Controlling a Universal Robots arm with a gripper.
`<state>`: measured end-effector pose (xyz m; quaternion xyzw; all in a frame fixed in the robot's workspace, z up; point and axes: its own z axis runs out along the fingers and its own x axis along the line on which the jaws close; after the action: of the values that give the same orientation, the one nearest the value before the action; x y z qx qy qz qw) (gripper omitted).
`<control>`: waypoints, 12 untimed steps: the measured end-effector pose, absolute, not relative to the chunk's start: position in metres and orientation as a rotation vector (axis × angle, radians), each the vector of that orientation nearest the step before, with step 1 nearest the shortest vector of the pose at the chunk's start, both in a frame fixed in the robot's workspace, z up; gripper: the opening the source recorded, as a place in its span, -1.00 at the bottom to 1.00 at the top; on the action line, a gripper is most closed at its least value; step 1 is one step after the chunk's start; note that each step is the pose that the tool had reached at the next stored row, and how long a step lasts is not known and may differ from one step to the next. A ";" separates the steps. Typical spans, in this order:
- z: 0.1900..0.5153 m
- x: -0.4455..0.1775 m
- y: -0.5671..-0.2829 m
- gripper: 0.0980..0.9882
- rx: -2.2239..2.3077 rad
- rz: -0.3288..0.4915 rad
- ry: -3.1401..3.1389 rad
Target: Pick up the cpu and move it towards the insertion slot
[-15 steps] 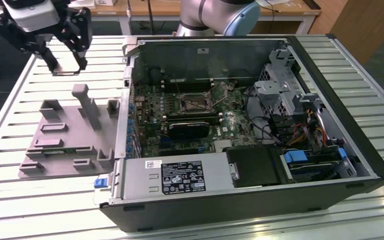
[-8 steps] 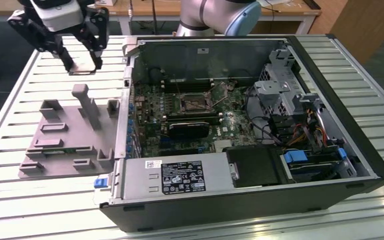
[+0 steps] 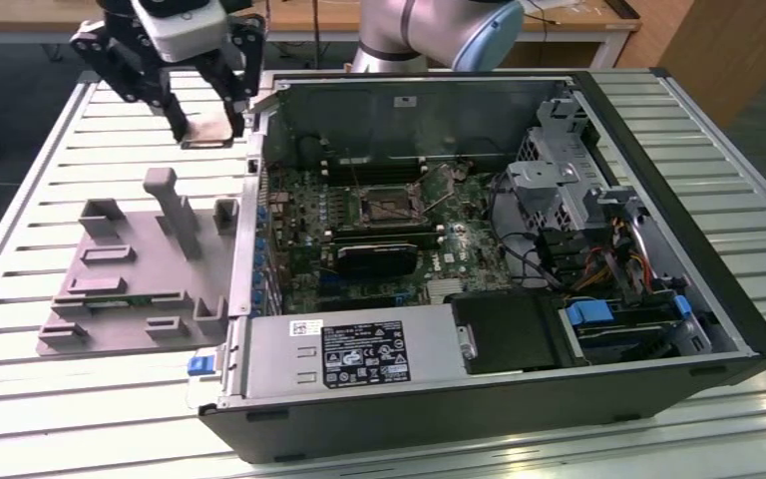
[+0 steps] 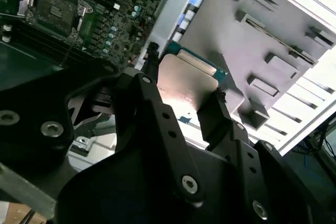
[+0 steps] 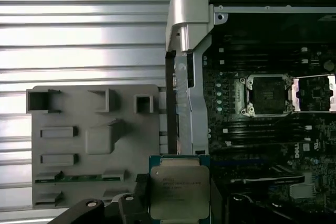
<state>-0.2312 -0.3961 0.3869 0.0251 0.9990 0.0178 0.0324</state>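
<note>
Gripper (image 3: 210, 125) clamped on cpu (image 5: 179, 192), aloft beside PC case (image 3: 702, 259) wall; could clip wall, miss insertion slot (image 5: 266, 95).

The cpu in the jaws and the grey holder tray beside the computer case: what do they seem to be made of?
The cpu, held between the gripper jaws, seems to have a metal lid: silvery, matte, with a soft sheen, on a green board-like rim. The holder tray looks like plastic, possibly printed: uniform flat grey, no shine, blocky molded pockets. The computer case frame appears to be sheet metal, grey and folded at its edges.
</note>
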 end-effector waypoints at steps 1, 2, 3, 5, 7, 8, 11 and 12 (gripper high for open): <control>0.387 -0.227 -0.396 0.00 0.077 0.055 3.076; 0.387 -0.222 -0.396 0.00 0.077 0.055 3.076; 0.387 -0.218 -0.396 0.00 0.077 0.055 3.076; 0.387 -0.209 -0.396 0.00 0.077 0.055 3.076; 0.387 -0.200 -0.396 0.00 0.077 0.055 3.076; 0.387 -0.195 -0.396 0.00 0.077 0.055 3.076; 0.387 -0.181 -0.396 0.00 0.077 0.055 3.076; 0.387 -0.177 -0.396 0.00 0.077 0.055 3.076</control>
<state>-0.1768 -0.3960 0.3869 0.0250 0.9990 0.0178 0.0320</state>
